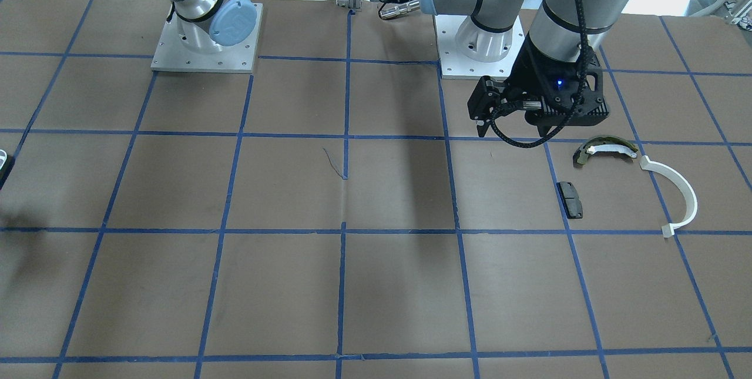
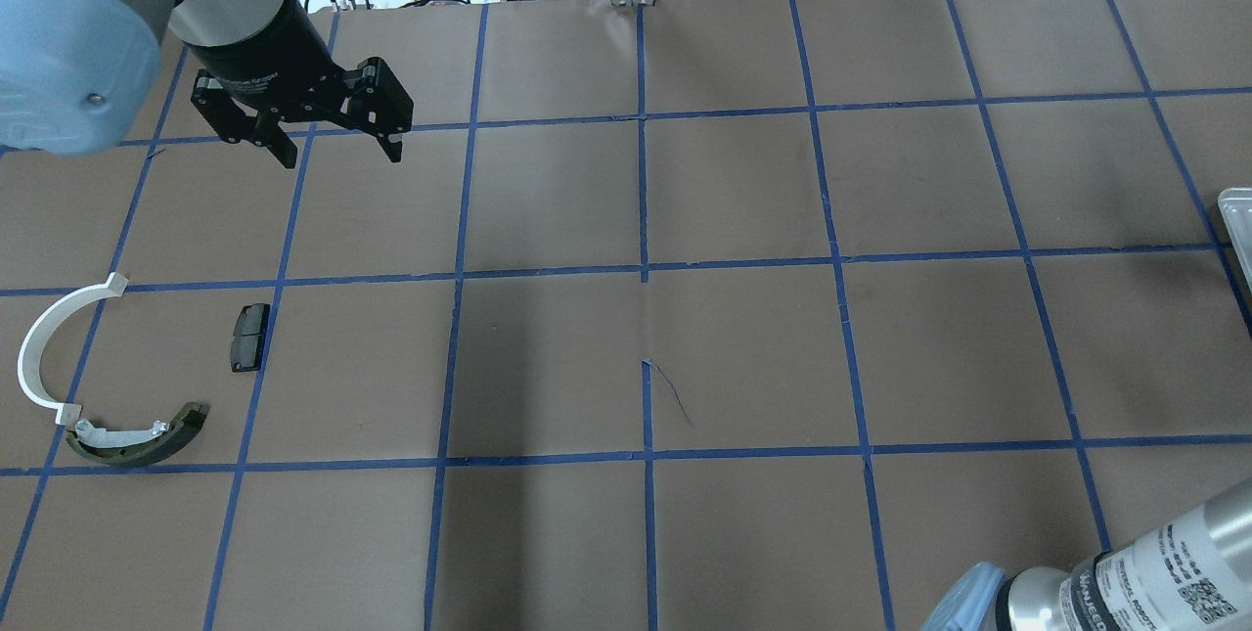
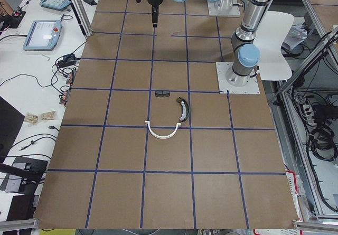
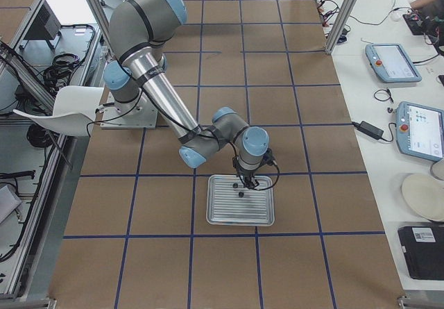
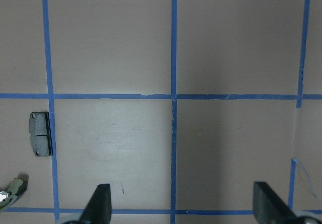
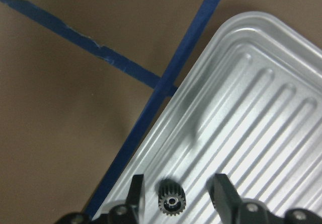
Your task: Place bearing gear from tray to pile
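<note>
The bearing gear [image 6: 172, 203], small, black and toothed, lies on the ribbed metal tray [image 6: 251, 108] near the middle of one long edge. My right gripper [image 6: 178, 196] is open just above the tray, one finger on each side of the gear, not touching it. The exterior right view shows it over the tray [image 4: 222, 215] too. The pile lies at the table's other end: an olive-green shoe [image 2: 137, 440], a white arc [image 2: 39, 347] and a black pad [image 2: 249, 338]. My left gripper [image 2: 342, 158] is open and empty, raised beyond the pile, with the pad [image 5: 40, 133] below it.
Blue tape lines grid the brown table. One line runs right beside the tray's corner [image 6: 166, 83]. Only the tray's edge [image 2: 1237, 230] shows in the overhead view. Both arm bases [image 1: 205, 44] stand at the robot's side of the table.
</note>
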Motion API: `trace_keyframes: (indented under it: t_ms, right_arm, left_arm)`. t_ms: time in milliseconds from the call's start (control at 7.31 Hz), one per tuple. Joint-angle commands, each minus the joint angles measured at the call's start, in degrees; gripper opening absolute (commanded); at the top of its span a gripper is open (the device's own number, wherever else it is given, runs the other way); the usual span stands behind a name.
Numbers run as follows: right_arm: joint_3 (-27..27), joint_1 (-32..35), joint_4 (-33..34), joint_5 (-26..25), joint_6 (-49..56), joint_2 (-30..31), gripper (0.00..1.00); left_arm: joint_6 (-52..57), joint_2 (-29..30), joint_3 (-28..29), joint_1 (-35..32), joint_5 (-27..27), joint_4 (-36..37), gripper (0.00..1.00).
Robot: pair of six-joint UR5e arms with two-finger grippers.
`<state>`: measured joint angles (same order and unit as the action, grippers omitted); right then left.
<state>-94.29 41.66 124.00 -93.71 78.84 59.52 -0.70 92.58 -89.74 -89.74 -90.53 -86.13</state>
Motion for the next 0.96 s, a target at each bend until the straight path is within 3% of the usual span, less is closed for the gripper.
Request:
trace_keyframes:
  t_ms: [0,821]
  right_arm:
    - [-0.01,-0.17,-0.08,-1.56,0.09,-0.55,0.56]
    - [-0.1,-0.17,-0.69,-3.84,0.7,-1.69,0.54]
  left_arm:
    - [0.0,-0.03,0.0,0.0,0.0,0.0,1.0]
    - [0.0,0.06,0.09,0.0,0.0,0.0,1.0]
